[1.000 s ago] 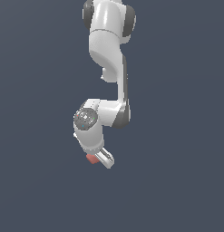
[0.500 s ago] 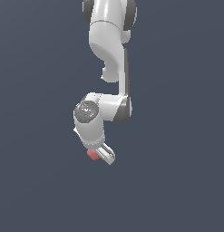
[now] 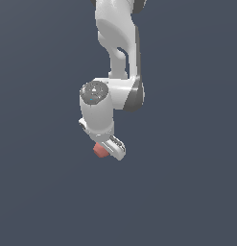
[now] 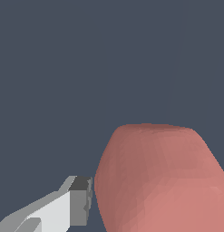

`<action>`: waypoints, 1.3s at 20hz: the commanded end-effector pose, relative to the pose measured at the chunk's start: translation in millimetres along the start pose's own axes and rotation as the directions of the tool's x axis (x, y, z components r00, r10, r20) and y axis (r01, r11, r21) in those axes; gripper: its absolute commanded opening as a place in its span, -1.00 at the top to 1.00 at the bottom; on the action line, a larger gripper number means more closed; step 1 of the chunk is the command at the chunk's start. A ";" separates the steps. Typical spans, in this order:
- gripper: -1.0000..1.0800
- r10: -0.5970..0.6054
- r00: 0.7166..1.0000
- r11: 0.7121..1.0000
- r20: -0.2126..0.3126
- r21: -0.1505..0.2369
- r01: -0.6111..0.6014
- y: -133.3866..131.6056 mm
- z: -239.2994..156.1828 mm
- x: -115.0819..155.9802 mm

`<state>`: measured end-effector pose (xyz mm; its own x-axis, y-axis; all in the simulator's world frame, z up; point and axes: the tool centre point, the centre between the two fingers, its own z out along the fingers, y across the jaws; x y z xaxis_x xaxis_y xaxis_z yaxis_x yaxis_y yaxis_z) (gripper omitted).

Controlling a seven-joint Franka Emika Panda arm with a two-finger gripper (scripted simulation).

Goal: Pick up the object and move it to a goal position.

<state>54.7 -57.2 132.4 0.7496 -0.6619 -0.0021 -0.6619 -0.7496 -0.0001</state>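
Seen from the exterior view: white robot arm [image 3: 117, 57] reaching down from the top edge against plain dark blue-grey surroundings, open on every side. At the arm's lower end, gripper [image 3: 109, 148] with small salmon-red object [image 3: 99, 150] touching its side toward the exterior view's left. Seen from the wrist view: the object [image 4: 158, 181] large and close, one grey-tipped finger [image 4: 79, 201] just beside its edge. Other finger hidden; cannot tell whether pinching or spread.
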 end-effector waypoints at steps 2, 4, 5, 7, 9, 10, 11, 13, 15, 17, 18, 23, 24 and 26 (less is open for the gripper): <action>1.00 0.000 1.000 1.000 -0.001 0.001 0.000 5.5 -28.8 -15.4; 1.00 0.000 1.000 1.000 0.000 0.002 0.000 8.9 -45.5 -24.3; 1.00 0.000 1.000 1.000 0.000 0.002 0.000 10.6 -54.0 -28.8; 1.00 0.000 1.000 1.000 0.000 0.002 0.000 14.0 -71.3 -38.0; 1.00 0.000 1.000 1.000 0.000 0.002 0.000 17.4 -88.9 -47.3; 1.00 0.000 1.000 1.000 0.000 0.002 0.000 19.2 -97.9 -52.0; 1.00 0.000 1.000 1.000 0.000 0.002 0.000 20.9 -106.9 -56.7; 1.00 0.000 1.000 1.000 -0.001 0.001 0.000 24.5 -125.5 -66.4; 1.00 0.000 1.000 1.000 -0.001 0.001 0.000 28.2 -144.6 -76.2; 1.00 0.000 1.000 1.000 -0.001 0.001 0.000 32.0 -164.5 -86.3; 1.00 0.000 1.000 1.000 -0.001 0.001 0.000 33.9 -174.7 -91.5; 1.00 0.001 1.000 1.000 -0.003 -0.001 -0.001 43.1 -225.9 -117.2; 1.00 0.001 1.000 1.000 -0.003 -0.001 -0.001 44.8 -235.4 -121.9; 1.00 0.001 1.000 1.000 -0.003 -0.001 -0.001 47.8 -253.5 -130.9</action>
<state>-67.2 -9.5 372.2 0.7491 -0.6624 0.0009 -0.6624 -0.7491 -0.0003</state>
